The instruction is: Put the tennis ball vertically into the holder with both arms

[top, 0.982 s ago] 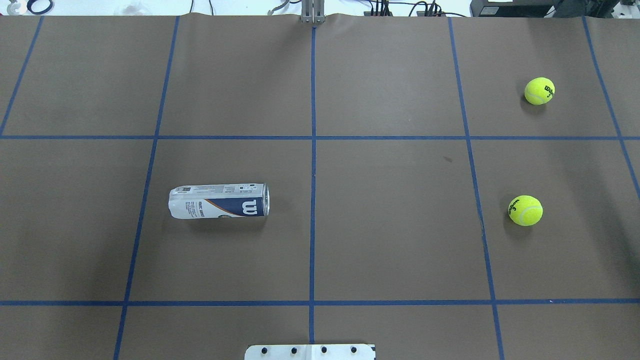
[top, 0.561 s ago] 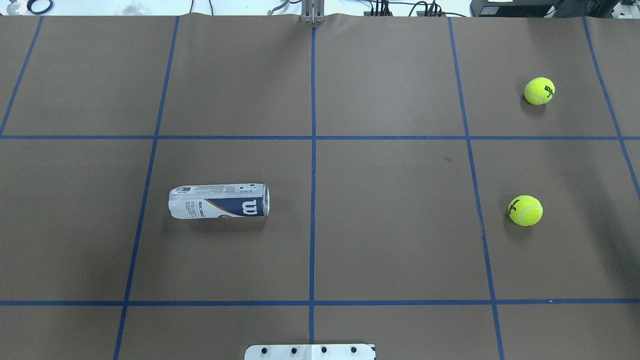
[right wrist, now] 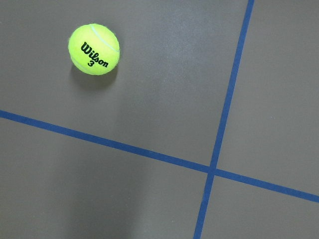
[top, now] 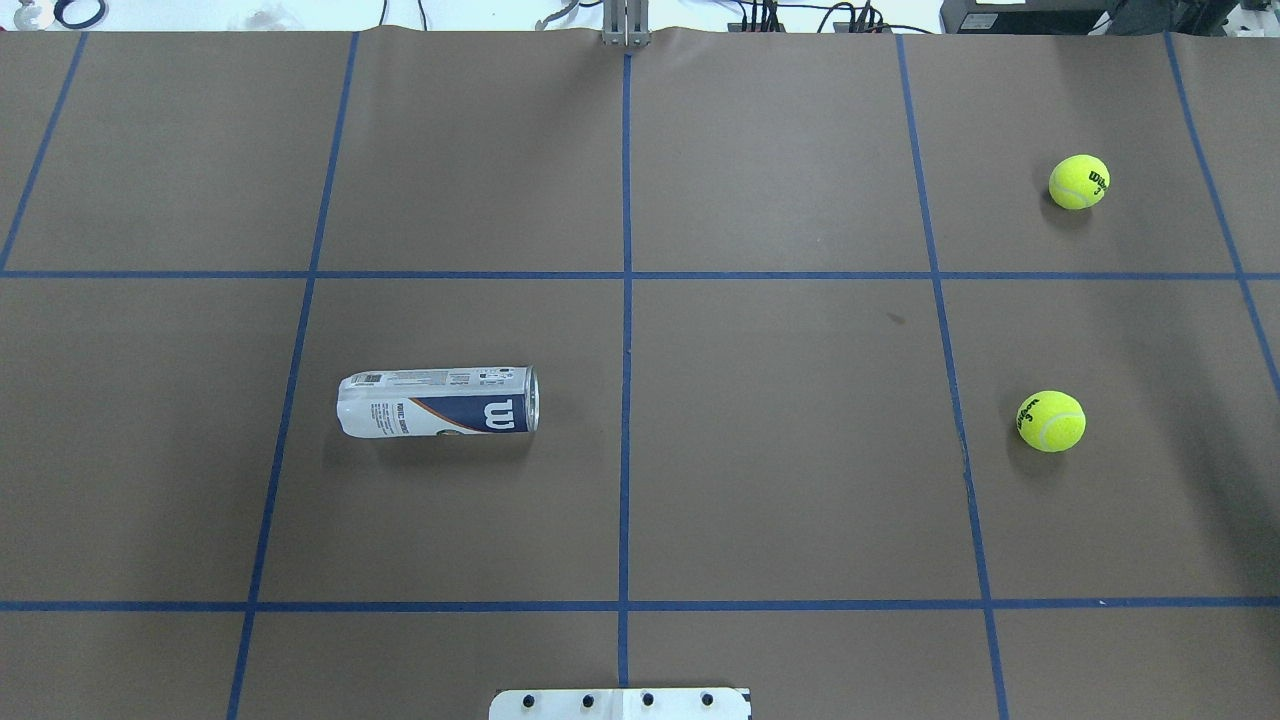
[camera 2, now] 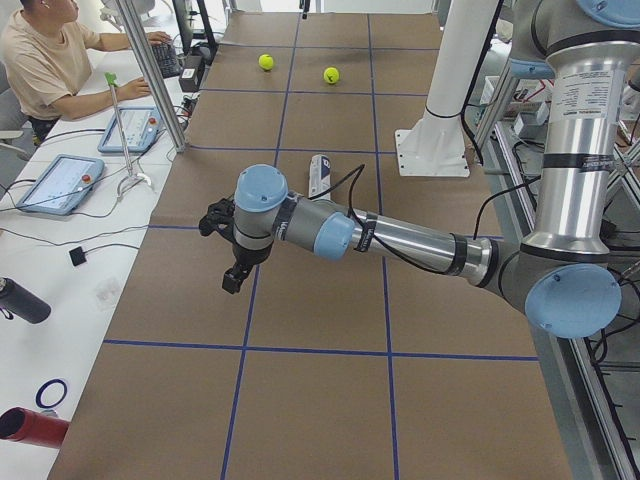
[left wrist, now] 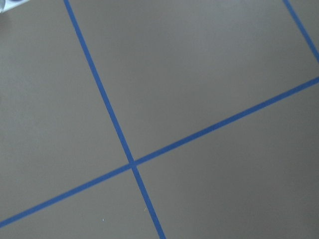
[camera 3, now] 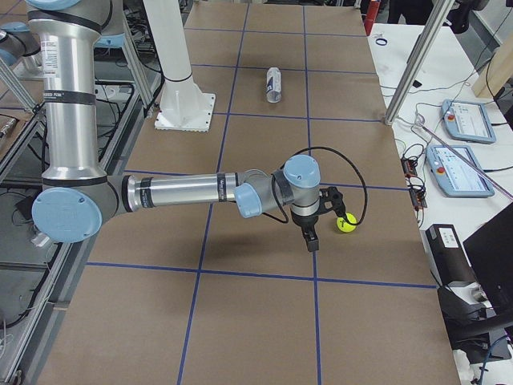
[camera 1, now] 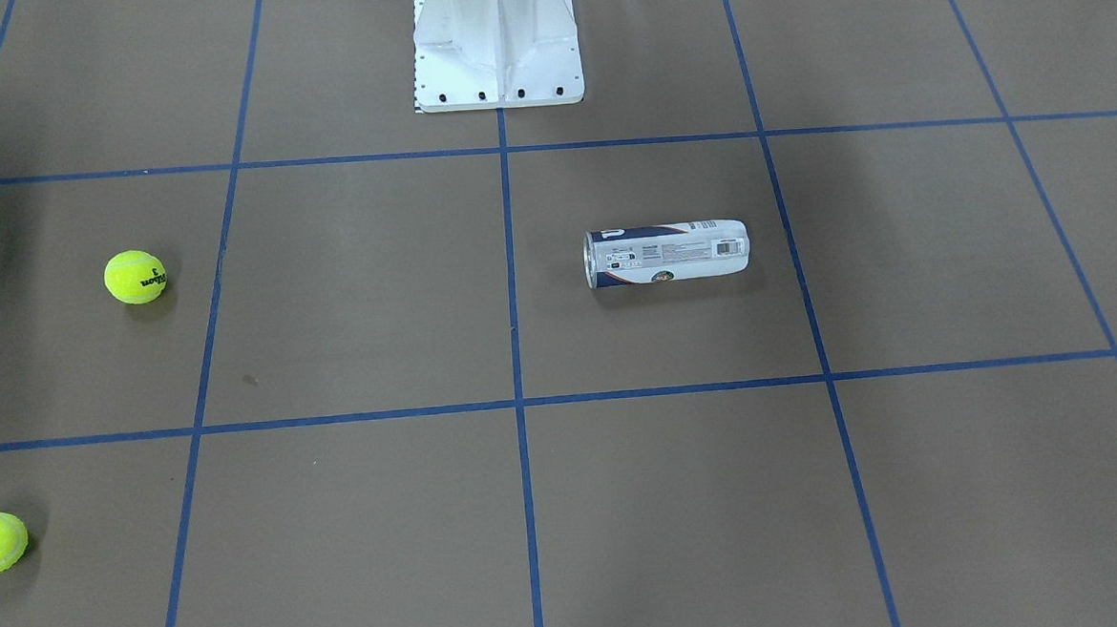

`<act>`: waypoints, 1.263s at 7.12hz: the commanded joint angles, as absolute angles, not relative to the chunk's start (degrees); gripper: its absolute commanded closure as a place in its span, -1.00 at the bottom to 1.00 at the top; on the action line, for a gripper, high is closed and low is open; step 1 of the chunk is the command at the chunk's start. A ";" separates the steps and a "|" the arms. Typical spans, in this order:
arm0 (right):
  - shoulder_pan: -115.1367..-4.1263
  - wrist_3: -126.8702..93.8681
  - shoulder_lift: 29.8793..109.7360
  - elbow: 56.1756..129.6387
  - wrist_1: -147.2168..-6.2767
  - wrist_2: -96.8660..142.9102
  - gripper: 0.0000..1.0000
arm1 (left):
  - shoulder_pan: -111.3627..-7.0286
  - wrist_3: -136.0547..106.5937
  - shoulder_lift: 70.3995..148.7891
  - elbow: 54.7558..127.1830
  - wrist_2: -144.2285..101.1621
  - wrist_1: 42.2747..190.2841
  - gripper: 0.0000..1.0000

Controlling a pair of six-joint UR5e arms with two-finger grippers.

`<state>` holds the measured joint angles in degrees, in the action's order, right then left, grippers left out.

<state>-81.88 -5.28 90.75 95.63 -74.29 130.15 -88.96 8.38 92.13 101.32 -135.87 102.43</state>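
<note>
The holder is a clear tube with a white-and-navy label, lying on its side left of the table's middle, its silver rim toward the centre line. It also shows in the front view. Two yellow tennis balls rest on the right side. The left gripper hovers over the table's left end, not far from the holder. The right gripper hovers beside one ball. Both grippers are open. The right wrist view shows a ball on the mat.
The white bolted base stands at the near middle edge. Blue tape lines divide the brown mat into squares. Operator desks with tablets and a seated person line the far edge.
</note>
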 commanded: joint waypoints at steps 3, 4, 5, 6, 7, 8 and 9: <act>-81.91 -5.36 91.05 95.36 -74.27 130.43 -0.98 | -83.52 7.82 97.45 101.86 -135.97 121.78 -0.98; -81.91 -5.36 91.05 95.27 -74.27 130.43 -0.98 | -81.41 7.74 100.95 101.87 -135.97 121.90 -0.98; -81.91 -5.36 91.14 95.19 -74.27 130.43 -0.98 | -78.60 7.73 103.42 103.00 -136.05 121.82 -0.99; -81.83 -5.36 91.14 95.10 -74.27 130.43 -0.98 | -74.57 8.08 104.93 103.18 -135.53 121.82 -0.99; -81.91 -5.36 91.32 95.10 -74.27 130.43 -0.98 | -71.92 8.35 107.12 103.18 -135.44 121.82 -0.99; -81.91 -5.36 91.32 95.01 -74.27 130.43 -0.98 | -67.28 8.44 109.05 103.18 -135.35 121.82 -0.98; -81.91 -5.36 91.32 94.84 -74.35 130.43 -0.98 | -62.71 8.52 110.81 103.10 -135.26 121.73 -0.98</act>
